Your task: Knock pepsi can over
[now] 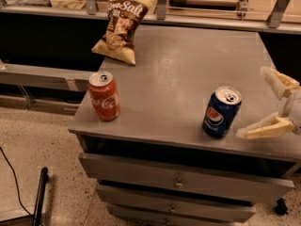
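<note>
Standing upright, pepsi can (221,112), gripper (253,102) just beside it, fingers (265,127) spread apart, seemingly not touching

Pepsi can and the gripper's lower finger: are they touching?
No. In the camera view the open gripper is beside the pepsi can; its lower finger ends just right of the can's base, with a small gap.

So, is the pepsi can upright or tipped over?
Upright: the pepsi can stands on its base on the table, silver top facing up. The open gripper is close beside it.
</note>
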Robot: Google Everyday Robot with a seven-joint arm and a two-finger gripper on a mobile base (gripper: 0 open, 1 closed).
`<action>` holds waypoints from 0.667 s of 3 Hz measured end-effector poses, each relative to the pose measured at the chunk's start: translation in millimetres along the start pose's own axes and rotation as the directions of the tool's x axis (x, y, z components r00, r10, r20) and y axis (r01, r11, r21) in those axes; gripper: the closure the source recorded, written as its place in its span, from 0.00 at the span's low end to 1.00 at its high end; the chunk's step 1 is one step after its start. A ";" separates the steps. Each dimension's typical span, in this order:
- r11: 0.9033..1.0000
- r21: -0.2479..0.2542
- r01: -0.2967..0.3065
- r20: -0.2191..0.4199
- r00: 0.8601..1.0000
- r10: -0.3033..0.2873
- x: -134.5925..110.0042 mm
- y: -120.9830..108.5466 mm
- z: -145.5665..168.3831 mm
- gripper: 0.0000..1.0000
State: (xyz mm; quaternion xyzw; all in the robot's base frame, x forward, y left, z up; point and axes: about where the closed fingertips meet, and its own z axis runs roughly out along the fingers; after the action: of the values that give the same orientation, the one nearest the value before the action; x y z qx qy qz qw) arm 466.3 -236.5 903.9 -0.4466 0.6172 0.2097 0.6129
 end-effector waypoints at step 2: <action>0.980 -0.149 -0.129 -0.049 0.991 0.123 8.5 30.4 8.0 0.00</action>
State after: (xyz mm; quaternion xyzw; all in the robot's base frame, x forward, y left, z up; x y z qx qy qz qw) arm 447.6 -217.0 885.9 -0.4561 0.6385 0.2853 0.5503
